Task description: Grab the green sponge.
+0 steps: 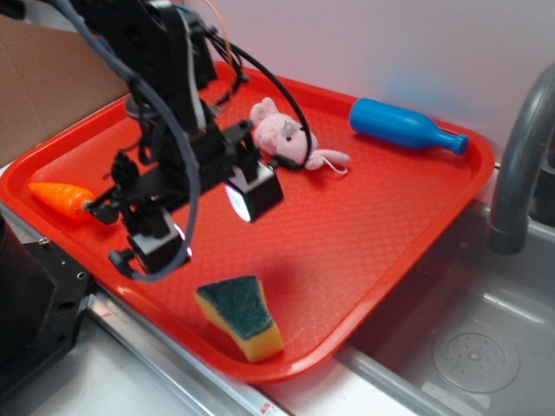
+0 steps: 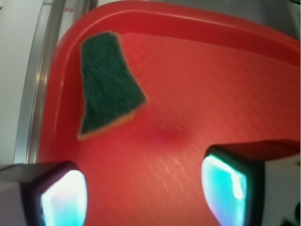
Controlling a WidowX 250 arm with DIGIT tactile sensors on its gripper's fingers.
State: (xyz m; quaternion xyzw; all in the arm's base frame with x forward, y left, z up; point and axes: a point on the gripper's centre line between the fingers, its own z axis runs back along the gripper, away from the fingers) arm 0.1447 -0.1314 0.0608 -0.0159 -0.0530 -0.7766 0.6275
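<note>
Right, gripper (image 1: 208, 221) hangs wide open and empty above the tray (image 1: 390, 225), sponge (image 1: 240, 316) untouched near the front rim; descent and grab all remain.

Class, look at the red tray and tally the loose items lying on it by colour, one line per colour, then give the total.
Green and yellow: 1, the green sponge
Pink: 1, the plush toy
Blue: 1, the bottle
Orange: 1, the carrot
Total: 4 items on the tray
</note>
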